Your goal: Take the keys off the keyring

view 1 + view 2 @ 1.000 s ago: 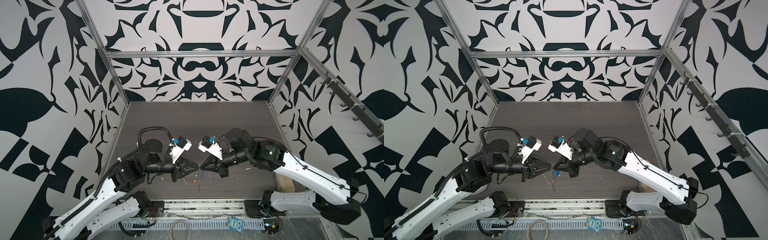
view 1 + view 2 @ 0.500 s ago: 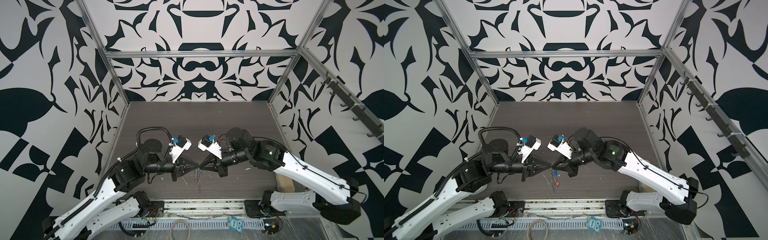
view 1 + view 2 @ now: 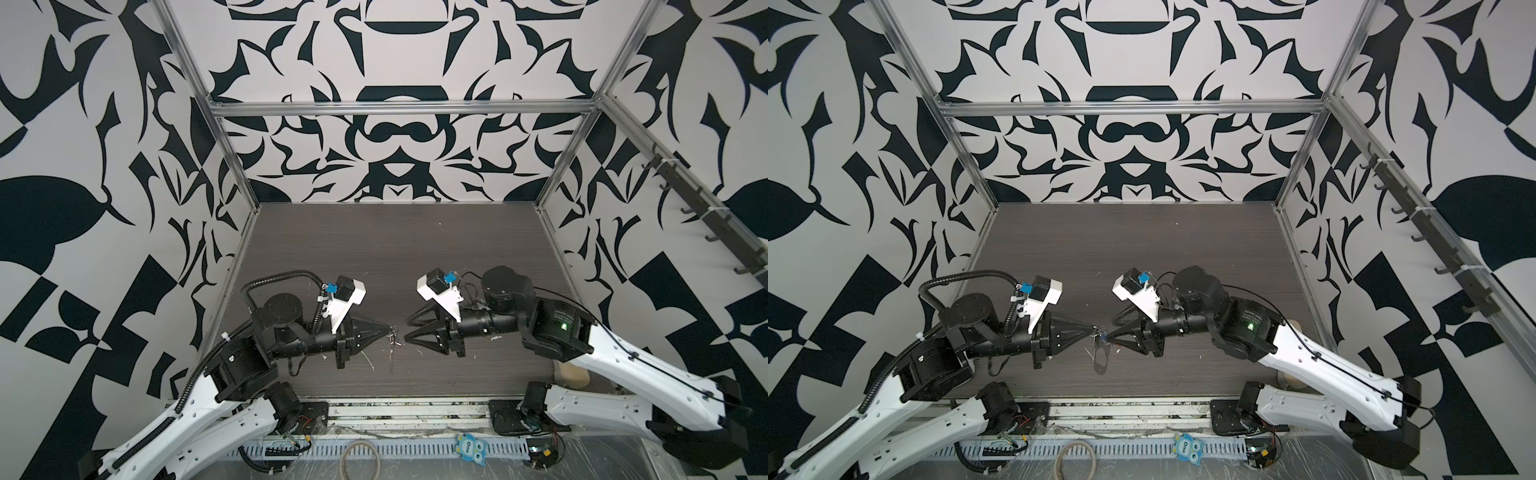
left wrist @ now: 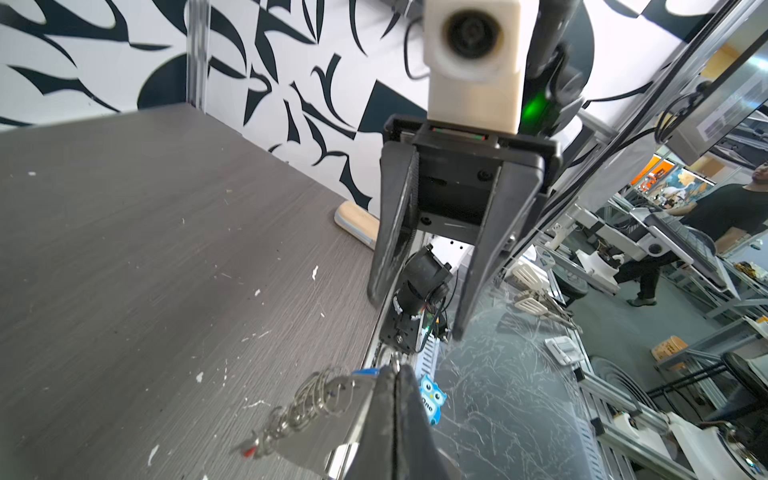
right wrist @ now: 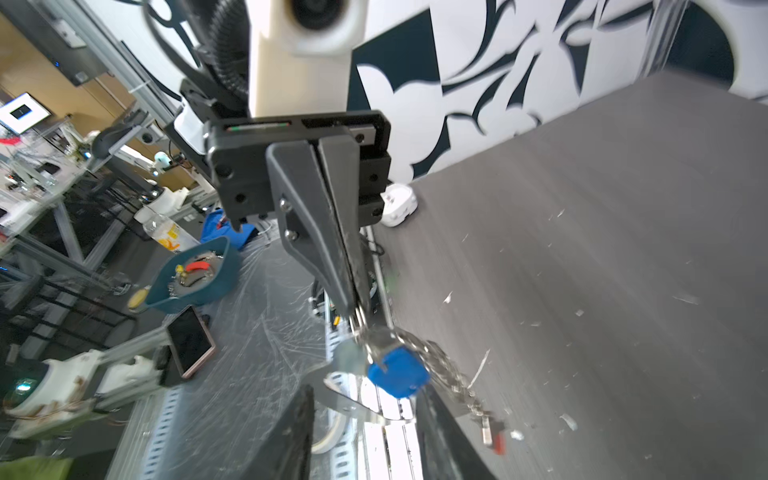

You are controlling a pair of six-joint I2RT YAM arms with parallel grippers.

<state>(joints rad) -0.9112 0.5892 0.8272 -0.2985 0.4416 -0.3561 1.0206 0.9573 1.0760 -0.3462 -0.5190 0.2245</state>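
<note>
In both top views the left gripper [image 3: 388, 328], pointing to three o'clock, is pinched tight on the keyring [image 3: 1100, 359], which dangles toward six o'clock above the table [image 3: 1121, 249]. The right gripper [image 3: 405, 331] faces it, jaws partly apart and empty. The left wrist view shows the split rings [image 4: 307, 399] beside the closed tips. In the right wrist view the blue-tagged key [image 5: 397, 374] hangs under the pinch and the red-tagged key [image 5: 498, 444] lies beyond.
</note>
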